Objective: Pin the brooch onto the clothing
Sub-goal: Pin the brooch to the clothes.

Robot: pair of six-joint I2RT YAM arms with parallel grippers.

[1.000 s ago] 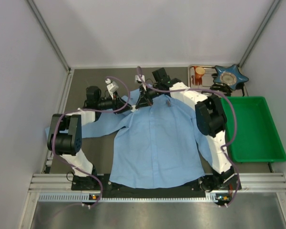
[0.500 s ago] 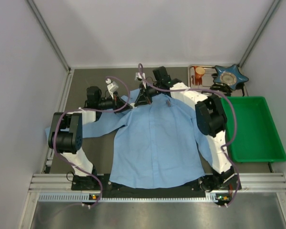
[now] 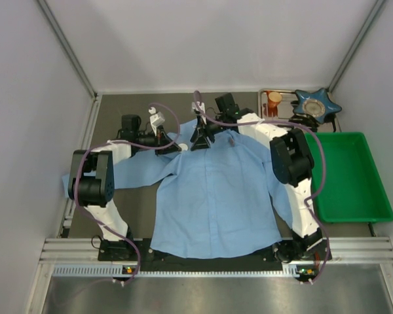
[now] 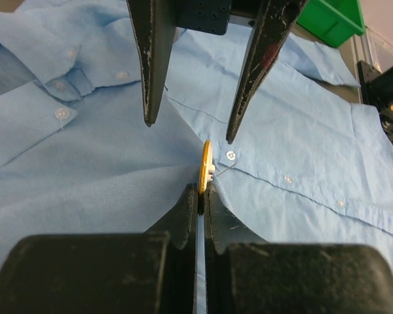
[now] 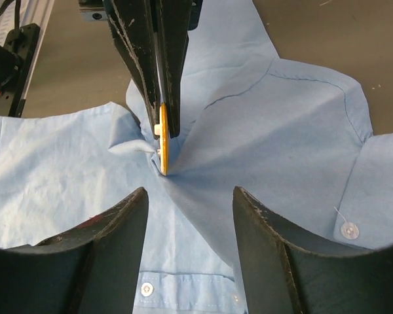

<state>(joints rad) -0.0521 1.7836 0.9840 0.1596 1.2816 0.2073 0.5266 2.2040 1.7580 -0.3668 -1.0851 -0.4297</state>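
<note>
The brooch (image 4: 205, 167) is a thin yellow-orange disc that I see almost edge-on from both wrists. It has a small white fitting on one face, with a fine wire curling off it. It is held roughly flat, one face up, and its rim is at a raised pucker of cloth just beside the collar, near the top button.

The left gripper (image 5: 165, 127) has it: those fingers are pressed together on the disc's two flat faces and grip one side of it. The right gripper (image 5: 190, 196) faces it from the opposite side. Its fingers are spread and hold nothing, and the brooch lies straight ahead of the gap between them, near but apart. The disc's plane runs along the line between the two wrists, so it presents only its thin edge to the right fingers.

I judge that any fastening has to come from the right arm reaching for the clasp side while the left holds the disc steady.

The clothing (image 3: 216, 196), a light blue shirt, lies front-up on the dark table (image 3: 139, 204), sleeves out.
</note>
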